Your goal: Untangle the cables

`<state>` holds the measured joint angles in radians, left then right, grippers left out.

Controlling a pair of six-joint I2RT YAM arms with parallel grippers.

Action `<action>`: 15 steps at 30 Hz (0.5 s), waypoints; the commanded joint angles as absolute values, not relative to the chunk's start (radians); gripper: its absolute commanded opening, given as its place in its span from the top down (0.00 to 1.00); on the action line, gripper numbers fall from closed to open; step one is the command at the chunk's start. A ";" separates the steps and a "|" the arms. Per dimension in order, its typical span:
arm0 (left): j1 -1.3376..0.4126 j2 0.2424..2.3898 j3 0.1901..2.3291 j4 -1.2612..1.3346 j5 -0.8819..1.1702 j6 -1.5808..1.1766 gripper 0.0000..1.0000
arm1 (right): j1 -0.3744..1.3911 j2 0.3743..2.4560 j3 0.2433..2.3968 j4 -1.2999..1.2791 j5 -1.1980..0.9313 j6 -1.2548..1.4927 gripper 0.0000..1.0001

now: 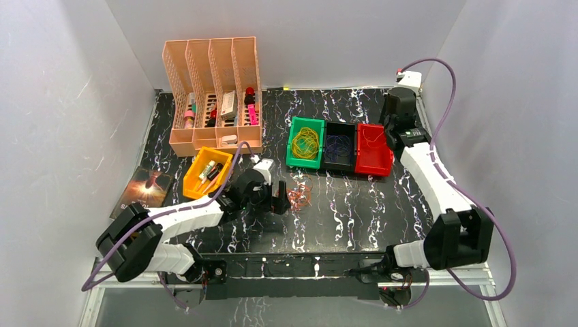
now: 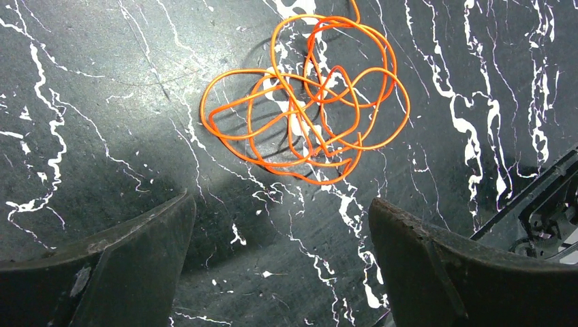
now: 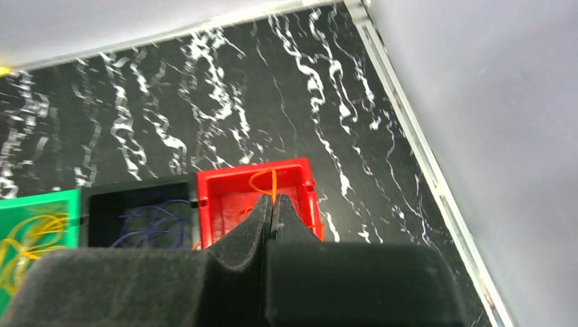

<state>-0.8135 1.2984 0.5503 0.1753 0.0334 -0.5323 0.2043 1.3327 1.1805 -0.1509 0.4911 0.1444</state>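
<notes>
A loose tangle of orange cables (image 1: 298, 197) (image 2: 310, 95) lies on the black marbled table. My left gripper (image 1: 279, 202) (image 2: 281, 199) stands open just short of it, nothing between its fingers. Three bins sit side by side at the back right: a green bin (image 1: 305, 164) (image 3: 41, 201) with yellow cables (image 1: 305, 142), a black bin (image 1: 339, 167) (image 3: 136, 191) with blue cables (image 1: 339, 144), and a red bin (image 1: 373, 167) (image 3: 225, 187). My right gripper (image 1: 390, 136) (image 3: 272, 199) hangs over the red bin, shut on a thin orange cable (image 3: 272, 180) that loops out of its tips.
A peach slotted organizer (image 1: 211, 88) with small items stands at the back left. A yellow bin (image 1: 193, 182) of parts sits next to my left arm, with a dark card (image 1: 142, 191) at the table's left edge. White walls close in on three sides.
</notes>
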 commanded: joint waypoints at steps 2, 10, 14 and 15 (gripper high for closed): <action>-0.810 1.321 0.597 0.147 0.014 -0.524 0.02 | 0.152 1.391 1.141 -0.075 0.504 0.208 1.00; -0.809 1.341 0.613 0.126 0.009 -0.521 0.02 | 0.114 1.482 1.132 -0.060 0.335 0.262 1.00; -0.809 1.323 0.604 0.113 -0.004 -0.527 0.02 | 0.114 1.508 1.120 -0.067 0.272 0.281 1.00; -0.810 1.318 0.600 0.111 -0.007 -0.529 0.02 | 0.111 1.512 1.114 -0.067 0.251 0.288 1.00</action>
<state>-0.8135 1.3529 0.5858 0.1432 0.0135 -0.5297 0.1154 1.5047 1.1160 -0.1204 0.3450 0.2504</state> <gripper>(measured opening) 0.979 0.020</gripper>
